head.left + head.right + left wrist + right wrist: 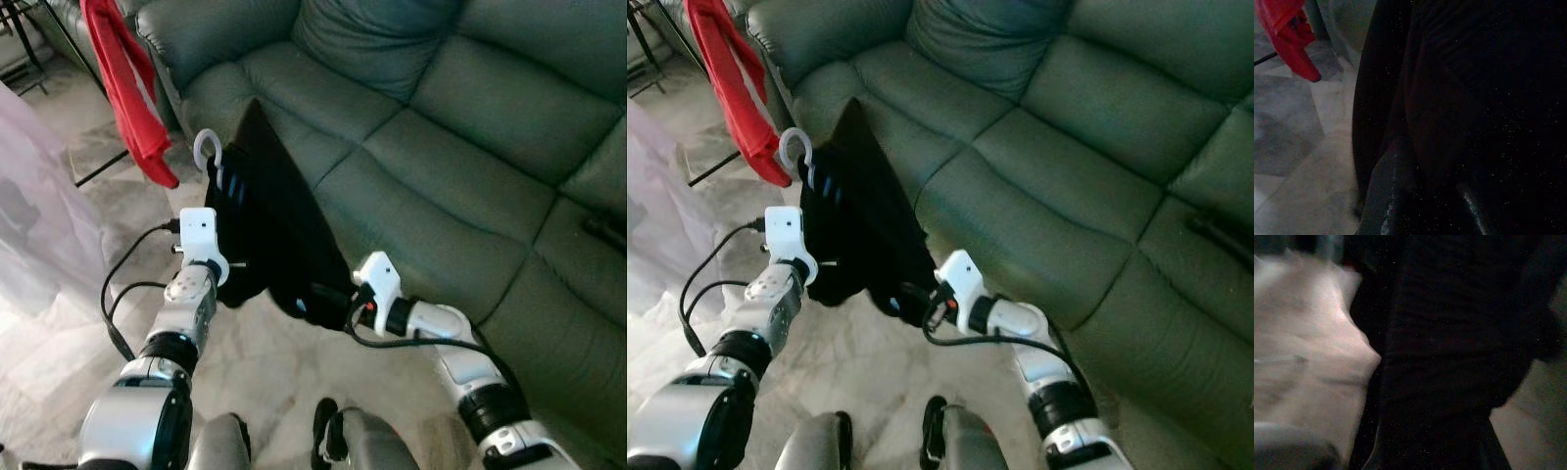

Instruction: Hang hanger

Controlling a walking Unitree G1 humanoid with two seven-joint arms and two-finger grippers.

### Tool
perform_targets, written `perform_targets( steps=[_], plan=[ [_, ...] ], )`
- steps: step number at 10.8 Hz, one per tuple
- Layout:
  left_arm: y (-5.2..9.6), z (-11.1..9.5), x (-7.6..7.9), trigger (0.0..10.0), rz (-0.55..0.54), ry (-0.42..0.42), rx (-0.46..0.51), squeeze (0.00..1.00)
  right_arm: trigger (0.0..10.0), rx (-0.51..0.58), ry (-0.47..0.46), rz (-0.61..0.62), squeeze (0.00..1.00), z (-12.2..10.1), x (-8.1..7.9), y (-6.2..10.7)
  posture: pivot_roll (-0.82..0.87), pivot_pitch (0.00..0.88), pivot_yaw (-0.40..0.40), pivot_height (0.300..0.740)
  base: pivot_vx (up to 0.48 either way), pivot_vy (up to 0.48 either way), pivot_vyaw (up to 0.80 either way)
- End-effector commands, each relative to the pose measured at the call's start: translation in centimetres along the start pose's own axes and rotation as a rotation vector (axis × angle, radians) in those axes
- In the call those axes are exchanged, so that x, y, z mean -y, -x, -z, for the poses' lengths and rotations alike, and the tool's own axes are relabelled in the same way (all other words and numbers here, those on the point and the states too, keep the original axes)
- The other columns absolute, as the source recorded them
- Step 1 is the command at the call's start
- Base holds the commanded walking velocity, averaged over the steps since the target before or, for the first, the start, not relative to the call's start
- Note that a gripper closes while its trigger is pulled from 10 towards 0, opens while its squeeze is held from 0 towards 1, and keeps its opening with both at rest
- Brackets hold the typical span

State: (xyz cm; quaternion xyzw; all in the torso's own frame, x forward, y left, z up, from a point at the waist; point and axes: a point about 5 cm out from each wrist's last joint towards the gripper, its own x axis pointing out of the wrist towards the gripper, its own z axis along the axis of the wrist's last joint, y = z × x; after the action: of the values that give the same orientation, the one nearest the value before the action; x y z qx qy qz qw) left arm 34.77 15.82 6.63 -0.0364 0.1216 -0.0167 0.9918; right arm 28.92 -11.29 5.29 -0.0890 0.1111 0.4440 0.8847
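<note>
The robot stands on a pale tiled floor [59, 323] before a dark green sofa [470, 147], carrying a black garment [269, 230] that hangs on a hanger whose white hook [207, 149] pokes up at the garment's top. The left gripper [217, 262] is pressed against the cloth's left edge below the hook, and the right gripper [338, 305] is buried in the lower right corner of the cloth; in both wrist views the dark fabric crowds the fingers, so I cannot tell how far either gripper is closed or exactly what it has hold of, though the garment is clearly held up between the two arms, clear of the sofa seat. A red cloth [127, 78] hangs from something at the upper left, near thin black stand legs [54, 39], which looks like a rack. The step in hand appears to be adjusting the garment with the right gripper while the left holds the hanger nearly still. The next move probably calls for turning left toward that rack, raising the hook above a rail and keeping it upright so it can catch; the rail itself is out of frame.
</note>
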Motion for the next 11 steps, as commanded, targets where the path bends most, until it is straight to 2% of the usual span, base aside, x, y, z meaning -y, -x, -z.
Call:
perform_targets(
  steps=[1,2,3,4,6,7,8,9,10,11],
  plan=[
    [-0.5,-2.0,-0.5,0.0,-0.028,0.041,0.067,0.00,10.0,-0.105,0.024,0.097,0.99,1.8,0.9,1.0,-0.02,0.145,-0.075,0.740,0.000,0.000,0.00],
    [-0.7,-2.8,-0.6,0.0,-0.030,0.043,0.098,0.00,10.0,-0.064,0.100,0.240,1.00,1.3,2.0,1.4,-0.02,0.143,-0.076,0.740,0.000,0.000,0.00],
    [-0.7,-3.1,-0.8,0.0,-0.038,0.028,0.116,0.00,10.0,-0.002,0.097,0.272,1.00,0.7,1.9,1.4,-0.02,0.143,-0.076,0.740,0.000,0.000,0.00],
    [-0.7,-3.7,-1.5,0.0,-0.058,0.006,0.144,0.00,10.0,-0.015,0.104,0.166,1.00,1.5,0.3,1.6,-0.02,0.141,-0.076,0.740,0.000,0.000,0.00],
    [-0.6,-4.0,-1.9,0.0,-0.068,0.025,0.154,0.00,10.0,-0.153,0.160,0.073,1.00,4.6,-1.4,2.7,-0.01,0.128,-0.068,0.740,0.000,0.000,0.00],
    [-0.4,-3.7,-2.1,0.0,-0.056,0.011,0.155,0.00,10.0,-0.125,0.130,0.098,1.00,4.6,-1.4,3.0,-0.01,0.123,-0.062,0.740,0.000,0.000,0.00],
    [0.2,-3.0,-2.3,0.0,-0.007,-0.055,0.170,0.00,10.0,-0.152,0.120,0.097,1.00,4.7,-1.0,3.8,-0.02,0.117,-0.052,0.740,0.000,0.000,0.00],
    [1.5,-1.6,-2.2,0.0,0.156,-0.186,0.173,0.00,10.0,-0.260,0.219,0.206,1.00,4.6,1.2,5.1,-0.03,0.122,-0.048,0.740,0.000,0.000,0.00],
    [2.4,-0.8,-2.5,0.0,0.263,-0.291,0.167,0.00,10.0,-0.219,0.298,0.214,1.00,3.0,3.1,6.1,-0.03,0.124,-0.050,0.740,0.000,0.000,0.00],
    [2.7,-0.7,-2.9,0.0,0.276,-0.324,0.162,0.00,10.0,-0.215,0.312,0.201,1.00,2.3,3.8,6.4,-0.03,0.131,-0.052,0.740,0.000,0.000,0.00]
  ],
)
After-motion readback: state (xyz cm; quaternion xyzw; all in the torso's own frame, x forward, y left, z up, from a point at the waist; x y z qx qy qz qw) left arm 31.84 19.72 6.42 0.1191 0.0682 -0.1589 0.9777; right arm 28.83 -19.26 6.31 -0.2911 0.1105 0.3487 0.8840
